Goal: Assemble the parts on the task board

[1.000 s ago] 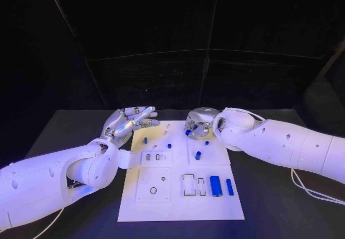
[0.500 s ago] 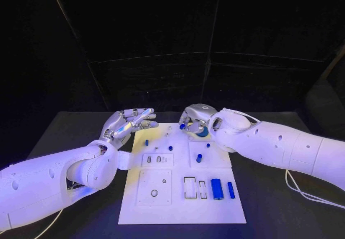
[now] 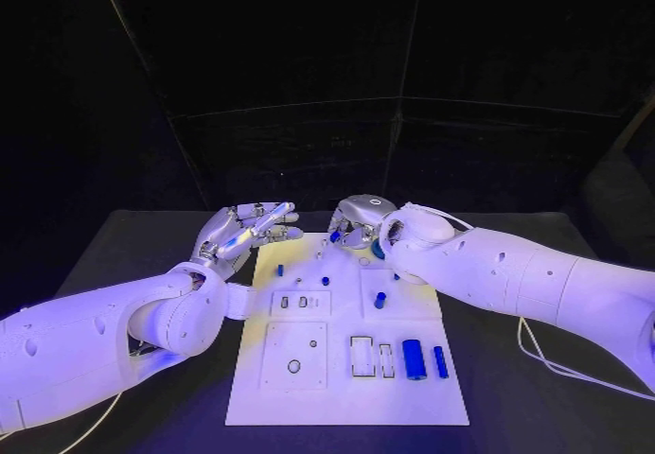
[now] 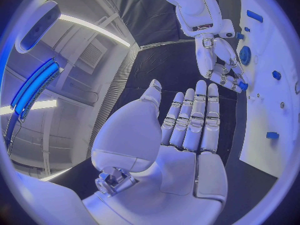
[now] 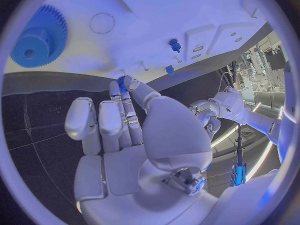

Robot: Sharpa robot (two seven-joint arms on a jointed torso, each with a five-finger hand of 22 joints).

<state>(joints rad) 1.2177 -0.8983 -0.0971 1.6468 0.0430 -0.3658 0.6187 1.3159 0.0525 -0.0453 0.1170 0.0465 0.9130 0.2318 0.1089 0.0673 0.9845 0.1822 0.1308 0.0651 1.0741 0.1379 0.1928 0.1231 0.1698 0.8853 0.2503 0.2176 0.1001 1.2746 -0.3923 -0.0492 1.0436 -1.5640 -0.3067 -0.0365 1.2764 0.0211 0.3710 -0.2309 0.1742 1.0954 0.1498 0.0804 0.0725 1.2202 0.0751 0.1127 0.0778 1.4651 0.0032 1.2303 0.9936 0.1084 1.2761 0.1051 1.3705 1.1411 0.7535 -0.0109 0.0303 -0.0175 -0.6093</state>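
Violet-blue light floods a dim scene with black surroundings, a warm yellowish patch glows at the flat white plastic task board's eleven o'clock corner, and both wrist views bend strongly toward their rims.

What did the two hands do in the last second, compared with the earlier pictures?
The right hand slid along the far end of the task board toward the left hand, carrying a small blue part pinched at its fingertips. The left hand stayed raised and open at the board's far left corner. The parts lying on the board kept their places.
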